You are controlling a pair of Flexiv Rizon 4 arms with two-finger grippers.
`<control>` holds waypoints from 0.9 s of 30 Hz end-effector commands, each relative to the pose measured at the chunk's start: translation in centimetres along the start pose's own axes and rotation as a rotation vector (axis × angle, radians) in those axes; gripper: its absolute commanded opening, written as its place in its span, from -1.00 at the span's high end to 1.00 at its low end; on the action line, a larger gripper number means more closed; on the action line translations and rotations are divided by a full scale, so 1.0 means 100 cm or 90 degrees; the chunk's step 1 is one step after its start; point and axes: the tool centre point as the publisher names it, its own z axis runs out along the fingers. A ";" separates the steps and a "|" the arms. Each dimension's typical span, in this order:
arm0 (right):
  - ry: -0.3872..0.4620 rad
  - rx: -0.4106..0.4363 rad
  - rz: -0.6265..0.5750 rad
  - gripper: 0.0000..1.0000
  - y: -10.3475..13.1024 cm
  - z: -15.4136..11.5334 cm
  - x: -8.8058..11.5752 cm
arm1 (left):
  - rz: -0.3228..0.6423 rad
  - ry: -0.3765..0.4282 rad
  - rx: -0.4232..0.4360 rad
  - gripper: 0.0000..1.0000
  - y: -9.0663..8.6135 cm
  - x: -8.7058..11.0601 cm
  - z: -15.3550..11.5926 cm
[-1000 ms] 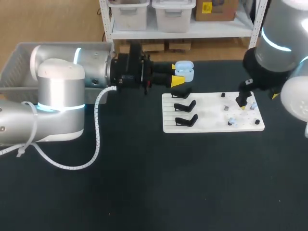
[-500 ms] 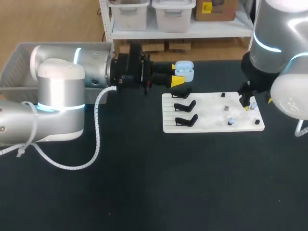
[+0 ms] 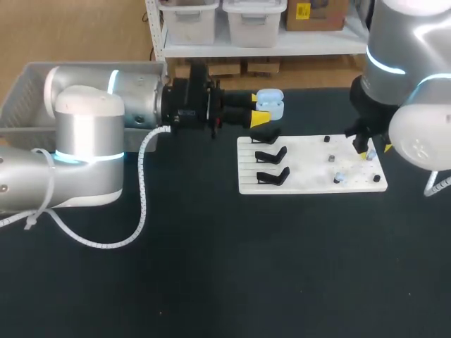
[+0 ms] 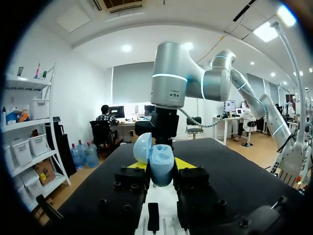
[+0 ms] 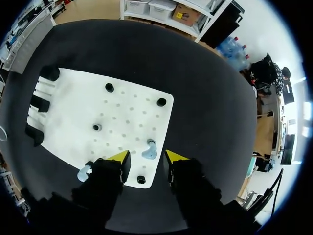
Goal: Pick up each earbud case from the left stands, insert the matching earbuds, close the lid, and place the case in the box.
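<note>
1. The left gripper [image 3: 261, 117] was clenched on the light-blue earbud case [image 4: 161, 170]. It held the case, lid swung open, clear of the counter [image 3: 211, 267], just past the far-left corner of the white board [image 3: 303, 169].
2. All three black stands [image 3: 272, 154] along the board's left edge stood bare, so the pick-up looked done for this case.
3. The right gripper [image 5: 146, 157] hung spread over the board near its right edge. One earbud [image 5: 149, 150] lay between its fingers, apparently not yet gripped, and another earbud [image 5: 84, 173] lay just beside it.
4. Left to do, as I judged it, were seating the earbuds, shutting the lid, and setting the case in the grey box [image 3: 25, 91] at the counter's far-left corner. The box's inside could not be seen.
</note>
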 end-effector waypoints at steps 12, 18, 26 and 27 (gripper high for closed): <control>-0.002 0.015 0.010 0.33 0.001 0.011 0.003 | 0.002 -0.002 -0.003 1.00 -0.001 0.001 0.000; -0.008 0.033 0.013 0.32 0.002 0.012 0.000 | 0.002 -0.002 -0.003 1.00 -0.001 0.001 0.000; -0.009 0.052 0.014 0.36 0.003 0.017 -0.002 | 0.002 -0.002 -0.003 1.00 -0.001 0.001 0.000; -0.009 0.055 0.016 0.36 0.003 0.017 -0.002 | 0.002 -0.002 -0.003 1.00 -0.001 0.001 0.000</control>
